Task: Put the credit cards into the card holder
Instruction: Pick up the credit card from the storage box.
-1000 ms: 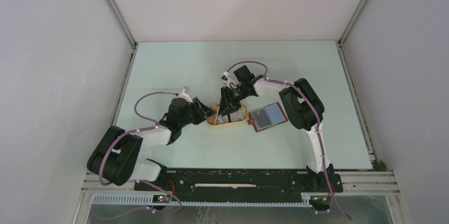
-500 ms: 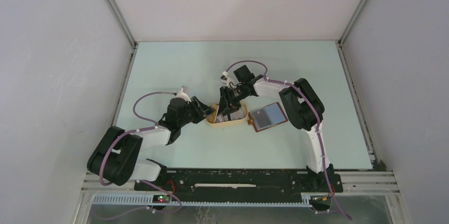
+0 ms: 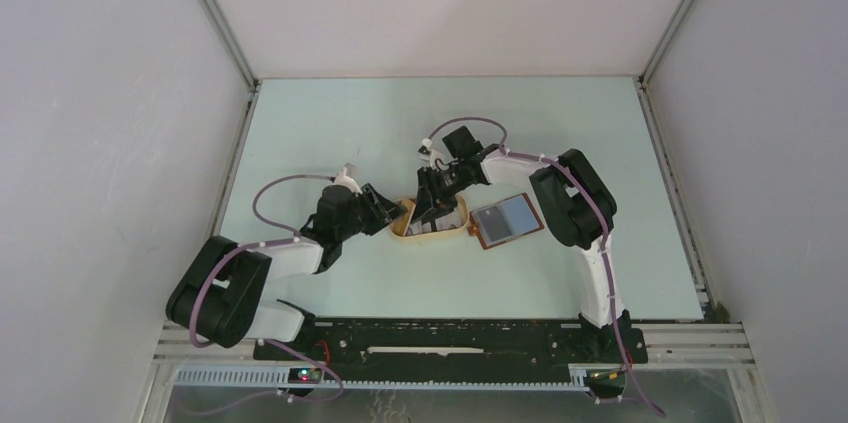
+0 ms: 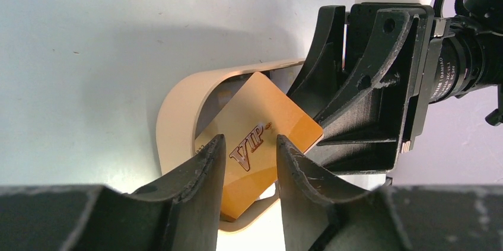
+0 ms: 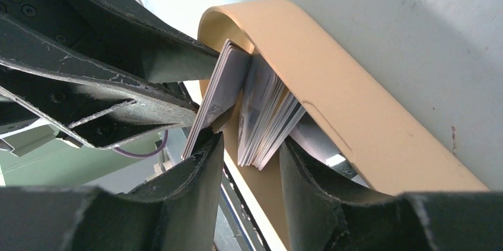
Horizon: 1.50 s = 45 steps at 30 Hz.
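Several credit cards stand on edge in an oval cream tray (image 3: 452, 231). An orange VIP card (image 4: 261, 120) leans at the tray's left end. A whitish stack (image 5: 267, 120) stands beside several tilted cards (image 5: 216, 97). My left gripper (image 4: 248, 144) is open at the tray's left end, and the orange card's face shows in its gap. My right gripper (image 5: 249, 144) reaches down into the tray, open, with its fingers either side of the stack and space on both sides. The card holder (image 3: 505, 220) lies open on the table just right of the tray, grey pockets up.
The two grippers crowd close over the tray (image 4: 178, 102), and the right gripper's black body (image 4: 368, 85) fills the left wrist view's right side. Pale green table (image 3: 350, 123) stretches out to white walls. The arm bases stand along the near edge.
The right gripper's jaws have spread a little wider round the stack. The left gripper and the card holder have stayed put.
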Tool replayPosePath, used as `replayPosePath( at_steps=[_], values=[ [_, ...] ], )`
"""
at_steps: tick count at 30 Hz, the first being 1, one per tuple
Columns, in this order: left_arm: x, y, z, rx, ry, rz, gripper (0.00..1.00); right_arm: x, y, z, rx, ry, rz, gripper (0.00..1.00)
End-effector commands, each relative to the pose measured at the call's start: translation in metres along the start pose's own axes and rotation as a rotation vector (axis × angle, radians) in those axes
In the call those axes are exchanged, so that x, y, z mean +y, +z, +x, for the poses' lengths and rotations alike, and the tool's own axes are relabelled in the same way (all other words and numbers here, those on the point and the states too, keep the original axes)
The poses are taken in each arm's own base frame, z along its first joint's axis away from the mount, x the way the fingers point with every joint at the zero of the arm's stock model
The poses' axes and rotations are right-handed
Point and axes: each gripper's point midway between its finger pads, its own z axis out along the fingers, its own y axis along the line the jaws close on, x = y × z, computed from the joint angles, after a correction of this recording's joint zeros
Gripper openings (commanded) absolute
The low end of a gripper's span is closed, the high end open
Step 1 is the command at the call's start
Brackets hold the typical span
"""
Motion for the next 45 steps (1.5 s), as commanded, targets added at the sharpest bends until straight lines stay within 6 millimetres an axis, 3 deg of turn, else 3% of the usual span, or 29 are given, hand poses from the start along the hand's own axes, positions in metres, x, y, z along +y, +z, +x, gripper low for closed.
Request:
replayPosePath(
  at_steps=[1, 20, 45],
  values=[
    [0.014, -0.003, 0.016, 0.048, 0.001, -0.032, 0.42, 0.03, -0.017, -0.006, -0.041, -0.086, -0.037, 0.48],
    [0.016, -0.003, 0.017, 0.047, 0.002, -0.038, 0.42, 0.026, -0.035, -0.014, -0.079, -0.093, -0.045, 0.48],
    [0.016, -0.004, 0.017, 0.047, 0.004, -0.035, 0.42, 0.006, -0.038, -0.01, -0.071, -0.087, -0.023, 0.41]
  ],
)
